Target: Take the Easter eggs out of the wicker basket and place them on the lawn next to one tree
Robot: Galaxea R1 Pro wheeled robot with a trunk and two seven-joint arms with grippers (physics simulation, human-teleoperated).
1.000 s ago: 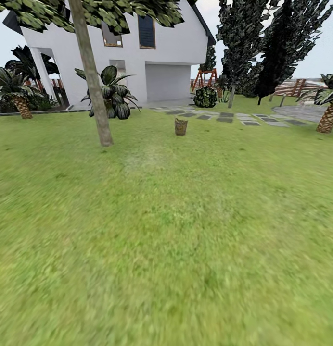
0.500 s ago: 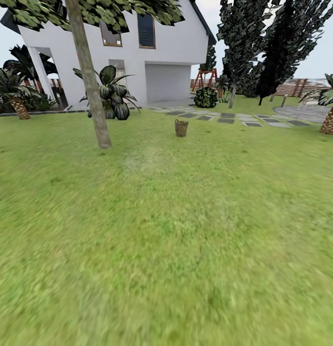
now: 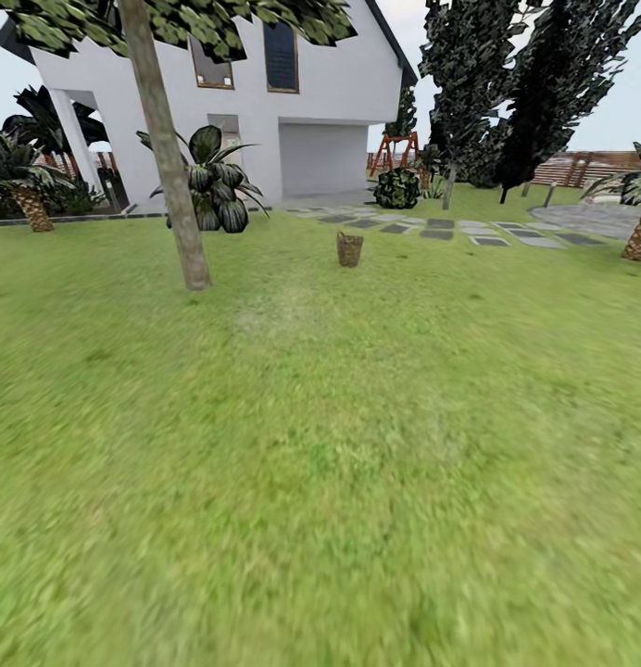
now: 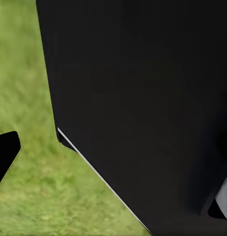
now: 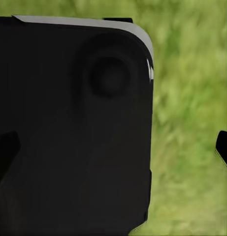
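Observation:
The wicker basket (image 3: 349, 248) stands small and far off on the lawn (image 3: 339, 445), near the middle of the head view. What it holds cannot be made out at this distance, so the Easter eggs are hidden. A pale leaning tree (image 3: 168, 167) rises from the grass to the left of the basket, a few basket-widths away. In the left wrist view my left gripper (image 4: 113, 162) shows one black fingertip (image 4: 5, 157) at the frame's edge, over grass. In the right wrist view my right gripper (image 5: 113, 147) has a fingertip (image 5: 224, 150) at the far edge, with nothing held.
A white house (image 3: 311, 102) stands behind the lawn. Stepping stones (image 3: 450, 229) run to the right behind the basket. Dark trees (image 3: 524, 83) and a round bush (image 3: 395, 188) stand at the back right, palms (image 3: 24, 185) at both sides. A black robot body part (image 4: 143, 98) blocks much of both wrist views.
The whole head view has shifted a little: the tree and left palm slid left and the basket sits slightly lower, so the camera has moved. Nothing on the lawn has moved.

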